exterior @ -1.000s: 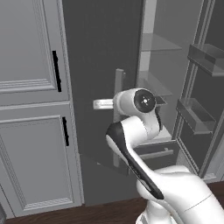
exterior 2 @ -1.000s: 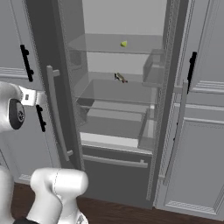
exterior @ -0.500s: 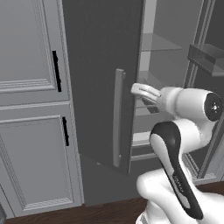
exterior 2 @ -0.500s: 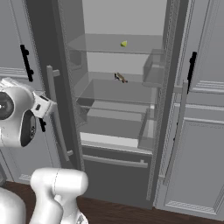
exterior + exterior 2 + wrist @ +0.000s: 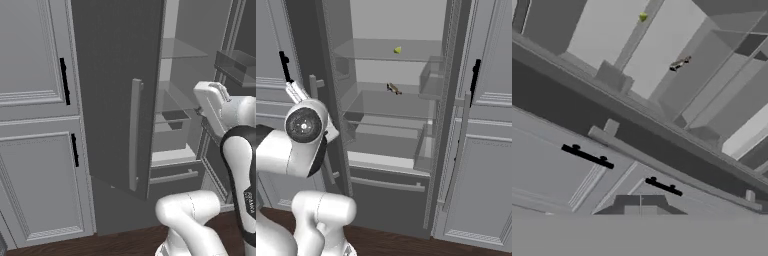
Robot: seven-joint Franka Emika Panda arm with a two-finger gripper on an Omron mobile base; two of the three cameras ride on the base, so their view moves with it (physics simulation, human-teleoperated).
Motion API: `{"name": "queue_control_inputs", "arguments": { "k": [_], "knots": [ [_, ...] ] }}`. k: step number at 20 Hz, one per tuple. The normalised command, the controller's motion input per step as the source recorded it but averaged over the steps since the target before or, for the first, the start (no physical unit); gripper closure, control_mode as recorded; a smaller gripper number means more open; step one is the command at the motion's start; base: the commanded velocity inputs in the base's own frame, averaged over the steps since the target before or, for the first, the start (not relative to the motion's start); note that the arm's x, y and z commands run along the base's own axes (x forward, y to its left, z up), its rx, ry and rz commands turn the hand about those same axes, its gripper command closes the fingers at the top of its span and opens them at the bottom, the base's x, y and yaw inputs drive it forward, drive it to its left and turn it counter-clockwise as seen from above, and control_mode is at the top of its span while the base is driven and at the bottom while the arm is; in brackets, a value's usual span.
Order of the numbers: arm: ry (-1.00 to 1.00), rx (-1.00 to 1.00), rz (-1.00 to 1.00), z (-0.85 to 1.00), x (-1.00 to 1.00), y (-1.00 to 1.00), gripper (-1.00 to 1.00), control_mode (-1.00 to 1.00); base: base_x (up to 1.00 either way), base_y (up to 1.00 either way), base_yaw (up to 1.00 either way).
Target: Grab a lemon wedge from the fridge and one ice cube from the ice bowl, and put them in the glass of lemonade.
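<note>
The fridge stands with both doors open. A tiny yellow lemon wedge lies on its top shelf, and it also sits near the top of the rolled hand view as the lemon wedge. My gripper is shut with nothing in it, well back from the shelves. From the right base camera the gripper is in front of the left door, left of the opening. The left base camera has my hand to the right of the open left door. The glass of lemonade and the ice bowl are out of view.
A dark elongated item lies on the shelf below the lemon wedge. The left door's long bar handle is close to my arm. Light grey cabinets with black handles flank the fridge. Door bins line the right door.
My arm has swung from in front of the left door toward the fridge opening, and the hand has turned to face the shelves. The gripper stayed shut; the scene itself has not shifted.
</note>
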Motion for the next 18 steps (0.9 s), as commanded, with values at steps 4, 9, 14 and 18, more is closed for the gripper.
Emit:
{"name": "queue_control_inputs", "arguments": {
  "k": [4,9,14,18],
  "knots": [
    [0.34,0.12,0.00,-0.06,0.00,-0.07,-1.00,-1.00,0.00,0.00,0.00],
    [0.26,0.11,-0.01,-0.33,0.12,-0.15,-1.00,-1.00,0.00,0.00,0.00],
    [0.04,0.21,-0.11,-0.52,0.24,-0.43,-1.00,-1.00,0.00,0.00,0.00],
    [0.03,0.15,-0.03,-0.42,0.74,-0.07,-1.00,-1.00,0.00,0.00,0.00]
  ]
}}
